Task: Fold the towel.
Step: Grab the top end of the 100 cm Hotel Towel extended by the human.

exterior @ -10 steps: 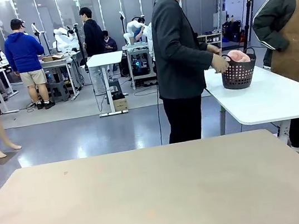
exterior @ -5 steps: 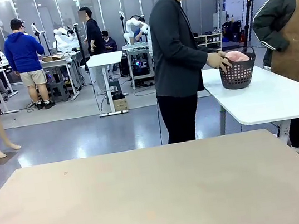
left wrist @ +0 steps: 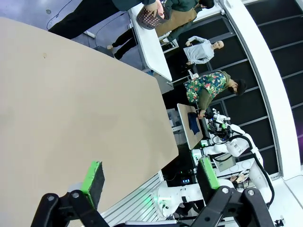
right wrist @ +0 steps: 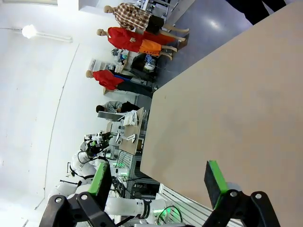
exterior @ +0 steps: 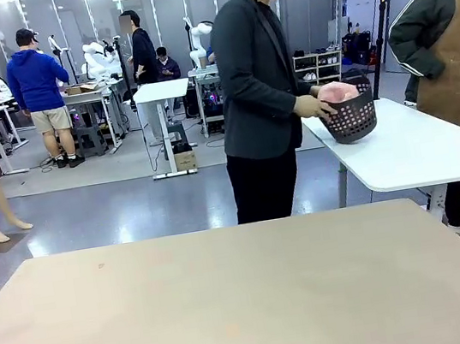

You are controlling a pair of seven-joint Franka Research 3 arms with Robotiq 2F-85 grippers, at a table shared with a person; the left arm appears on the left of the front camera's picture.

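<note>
Our left gripper and right gripper hang wide open above the table — the towel sits in a basket a person holds by the white table beyond, so we'd best wait until it lies flat before reaching.

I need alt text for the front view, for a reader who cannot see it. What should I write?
A person in a dark jacket holds a tilted dark basket with a pink towel in it, beside a white table. A wide beige table lies in the foreground.
</note>
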